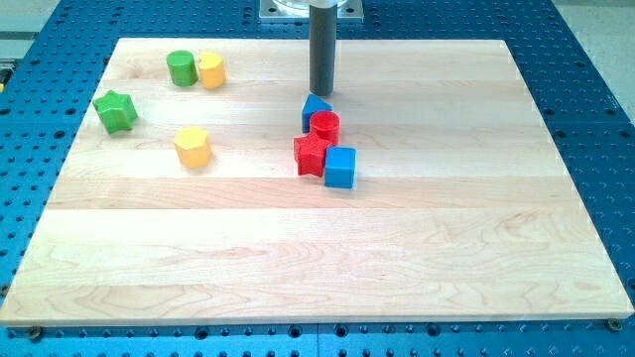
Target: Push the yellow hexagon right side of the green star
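Note:
The yellow hexagon (192, 147) lies on the wooden board at the view's left, to the right of and slightly below the green star (115, 111), with a gap between them. My tip (321, 94) is near the view's top centre, just above a blue block (315, 107), and far to the right of the yellow hexagon.
A green cylinder (181, 67) and a yellow block (210, 70) touch at the view's top left. Below my tip sits a cluster: a red cylinder (324, 126), a red star (312, 155) and a blue cube (340, 167). The board's edge (317, 319) meets a blue perforated table.

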`<state>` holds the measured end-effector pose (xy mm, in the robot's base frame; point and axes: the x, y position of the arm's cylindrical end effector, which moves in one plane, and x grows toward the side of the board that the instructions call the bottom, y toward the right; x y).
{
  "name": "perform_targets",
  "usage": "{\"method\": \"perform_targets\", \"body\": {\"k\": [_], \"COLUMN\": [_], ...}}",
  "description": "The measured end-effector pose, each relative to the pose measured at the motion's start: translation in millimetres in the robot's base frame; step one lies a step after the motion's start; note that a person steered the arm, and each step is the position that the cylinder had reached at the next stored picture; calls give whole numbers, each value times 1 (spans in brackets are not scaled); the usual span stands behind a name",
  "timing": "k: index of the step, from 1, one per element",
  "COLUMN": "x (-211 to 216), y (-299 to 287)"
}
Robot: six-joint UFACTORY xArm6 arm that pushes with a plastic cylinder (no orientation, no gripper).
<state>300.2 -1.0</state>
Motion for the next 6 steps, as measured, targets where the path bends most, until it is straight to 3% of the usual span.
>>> {"method": "perform_targets", "body": {"k": [1, 3, 4, 5, 6], "x": [60, 75, 114, 128, 134], "y": [-6, -22, -38, -88, -100]}}
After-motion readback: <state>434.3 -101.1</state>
